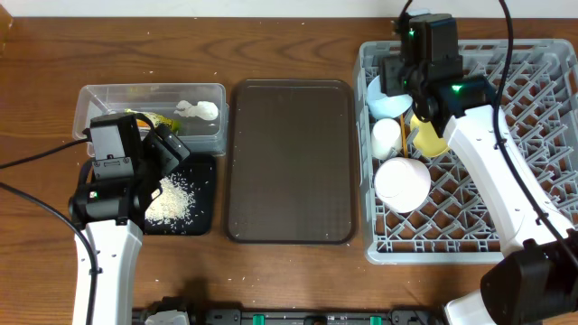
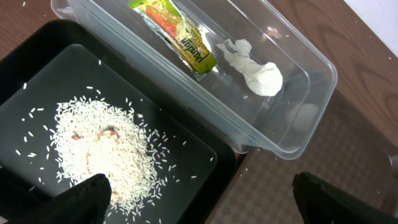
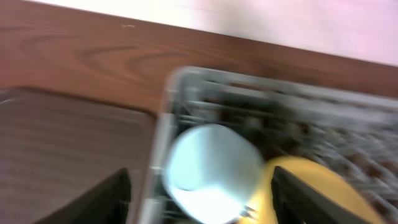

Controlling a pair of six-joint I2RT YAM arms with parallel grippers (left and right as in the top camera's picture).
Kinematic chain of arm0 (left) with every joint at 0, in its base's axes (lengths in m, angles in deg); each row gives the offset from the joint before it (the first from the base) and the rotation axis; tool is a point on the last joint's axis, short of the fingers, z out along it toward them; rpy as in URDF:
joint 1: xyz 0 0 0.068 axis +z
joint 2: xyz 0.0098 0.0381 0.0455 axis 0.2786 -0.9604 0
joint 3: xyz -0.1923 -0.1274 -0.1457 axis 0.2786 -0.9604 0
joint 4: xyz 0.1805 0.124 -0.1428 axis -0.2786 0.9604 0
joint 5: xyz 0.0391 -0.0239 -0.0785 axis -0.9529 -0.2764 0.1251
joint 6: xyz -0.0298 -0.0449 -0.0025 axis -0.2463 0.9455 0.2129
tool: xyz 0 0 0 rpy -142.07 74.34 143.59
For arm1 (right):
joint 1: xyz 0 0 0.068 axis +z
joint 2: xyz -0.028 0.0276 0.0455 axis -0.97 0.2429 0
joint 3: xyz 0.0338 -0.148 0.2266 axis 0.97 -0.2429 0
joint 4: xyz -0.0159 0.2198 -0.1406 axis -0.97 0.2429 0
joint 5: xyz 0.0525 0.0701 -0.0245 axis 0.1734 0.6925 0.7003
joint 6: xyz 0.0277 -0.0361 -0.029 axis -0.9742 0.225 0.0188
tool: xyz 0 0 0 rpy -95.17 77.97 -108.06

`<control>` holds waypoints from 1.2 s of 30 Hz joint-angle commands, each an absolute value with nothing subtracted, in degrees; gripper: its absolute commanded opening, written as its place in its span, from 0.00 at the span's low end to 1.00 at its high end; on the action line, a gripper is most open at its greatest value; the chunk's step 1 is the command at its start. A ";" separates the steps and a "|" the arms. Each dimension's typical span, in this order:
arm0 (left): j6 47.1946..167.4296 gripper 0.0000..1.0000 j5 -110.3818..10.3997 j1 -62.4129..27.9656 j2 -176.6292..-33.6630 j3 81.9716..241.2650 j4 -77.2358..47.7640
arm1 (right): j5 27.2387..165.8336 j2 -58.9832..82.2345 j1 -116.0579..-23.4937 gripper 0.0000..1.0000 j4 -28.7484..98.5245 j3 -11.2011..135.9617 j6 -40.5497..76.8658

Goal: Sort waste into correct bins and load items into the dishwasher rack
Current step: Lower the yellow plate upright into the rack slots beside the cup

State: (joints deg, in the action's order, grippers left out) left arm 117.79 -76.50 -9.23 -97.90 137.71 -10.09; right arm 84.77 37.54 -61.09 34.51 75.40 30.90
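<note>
Starting at the left hand (image 2: pixel 199 202): spread wide, gripping nothing, hovering over the 12 o'clock edge of the shallow black tray (image 1: pixel 206 173). Directly beneath, on that tray, a heap of loose white rice (image 2: pixel 102 149), with stray grains scattered round it. Just past the tray at 12 o'clock, right up against it, the clear plastic tub (image 1: pixel 99 101). Inside the tub, the yellow-green-orange snack wrapper (image 2: pixel 177 37) near the middle and the crumpled white tissue (image 2: pixel 255 68) toward 3 o'clock, close together but apart.

Over to the right hand (image 3: pixel 202 186): parted, closed on nothing, hanging above the 11 o'clock corner of the grey dishwasher rack (image 1: pixel 542 99). Below it, in a blurred wrist view, the light blue bowl (image 3: pixel 211 171). Just beside that at 4 o'clock, the yellow plate (image 1: pixel 429 137), partly hidden under the arm.

Also in the rack, along its 9 o'clock side: the small white cup (image 1: pixel 386 137) at 6 o'clock of the blue bowl, then the pale pink-white bowl (image 1: pixel 402 183), mouth down, further toward 6 o'clock.

Between tub and rack, mid-counter (image 1: pixel 271 45), the flat dark brown serving tray (image 1: pixel 289 162).
</note>
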 commanded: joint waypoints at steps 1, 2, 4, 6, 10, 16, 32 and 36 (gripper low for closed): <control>118.27 0.96 -77.22 -9.06 -97.97 138.32 -9.94 | 97.68 36.47 -61.61 0.86 33.98 75.51 30.81; 118.27 0.96 -77.22 -9.06 -97.97 138.32 -9.94 | 98.49 36.47 -61.61 0.91 34.09 75.51 30.81; 118.27 0.96 -77.22 -9.06 -97.97 138.32 -9.94 | 98.91 36.47 -61.61 0.99 34.77 75.51 30.81; 118.27 0.96 -77.22 -9.06 -97.97 138.32 -9.94 | 98.86 36.47 -61.61 0.99 35.55 75.51 30.81; 118.27 0.96 -77.22 -9.06 -97.97 138.32 -9.94 | 98.86 36.47 -61.61 0.99 36.23 75.48 30.81; 118.27 0.96 -77.22 -9.06 -97.97 138.32 -9.94 | 98.86 36.47 -61.61 0.99 36.23 75.48 30.84; 118.27 0.96 -77.22 -9.06 -97.97 138.32 -9.94 | 98.86 36.47 -61.61 0.99 36.25 75.48 30.81; 118.27 0.96 -77.22 -9.06 -97.97 138.32 -9.94 | 98.86 36.47 -61.61 0.99 36.25 75.48 30.81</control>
State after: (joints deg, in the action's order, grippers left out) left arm 117.79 -76.53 -9.23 -97.90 137.71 -10.09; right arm 98.14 37.54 -61.09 36.14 75.40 30.99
